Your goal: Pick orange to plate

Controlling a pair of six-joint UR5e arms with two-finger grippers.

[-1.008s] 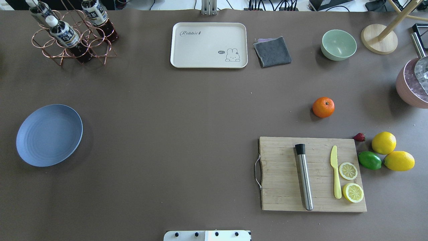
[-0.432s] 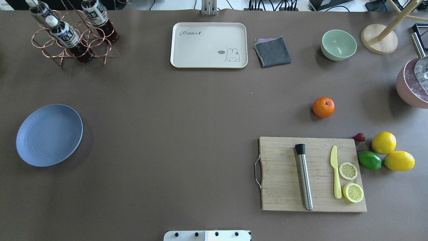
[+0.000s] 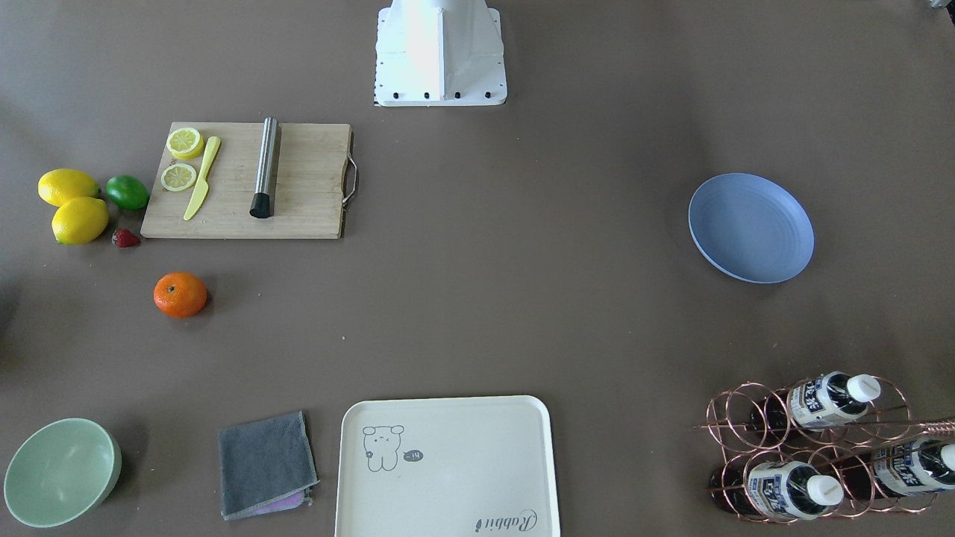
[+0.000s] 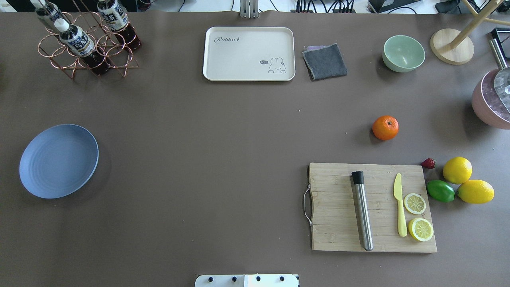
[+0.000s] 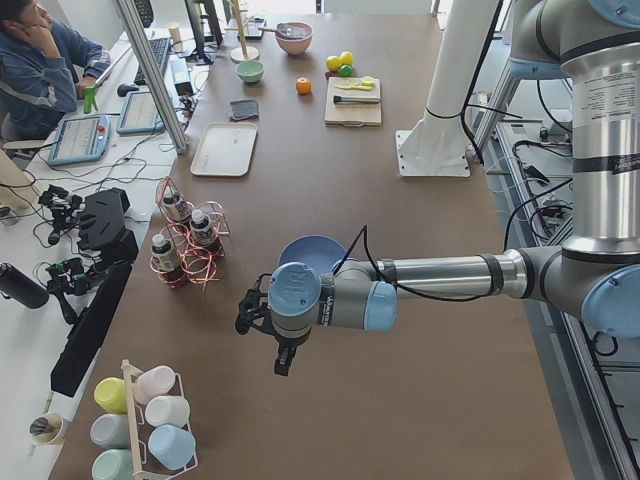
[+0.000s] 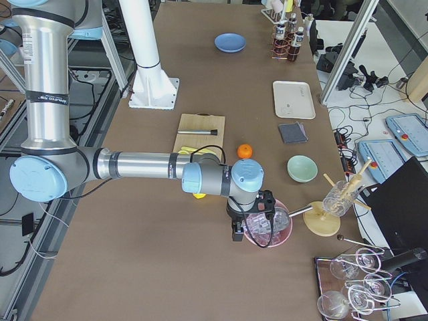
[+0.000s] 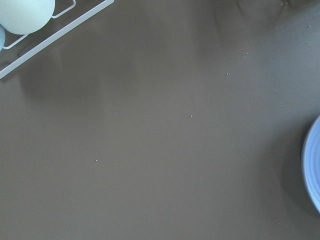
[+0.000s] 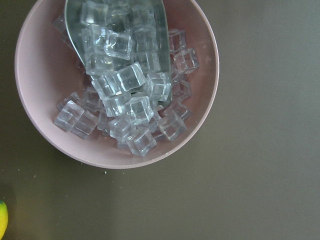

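The orange (image 4: 385, 127) lies alone on the brown table, on the right side beyond the cutting board; the front view shows this orange (image 3: 180, 294) too. The pale-blue plate (image 4: 58, 160) rests far off at the left, with nothing on it. Neither arm enters the overhead or front view. In the left side view my left gripper (image 5: 281, 362) hangs over bare table beside the plate (image 5: 310, 250); I cannot tell whether it is open or shut. In the right side view my right gripper (image 6: 235, 234) hovers over a pink bowl of ice, short of the orange (image 6: 245, 151); its state is likewise unclear.
A wooden cutting board (image 4: 338, 223) carries a steel muddler, a yellow knife and lemon slices. Two lemons, a lime (image 4: 440, 191) and a strawberry sit right of it. A cream tray (image 4: 249, 54), grey cloth, mint bowl (image 4: 403, 53), pink ice bowl (image 8: 40, 75) and bottle rack (image 4: 85, 44) line the far edge.
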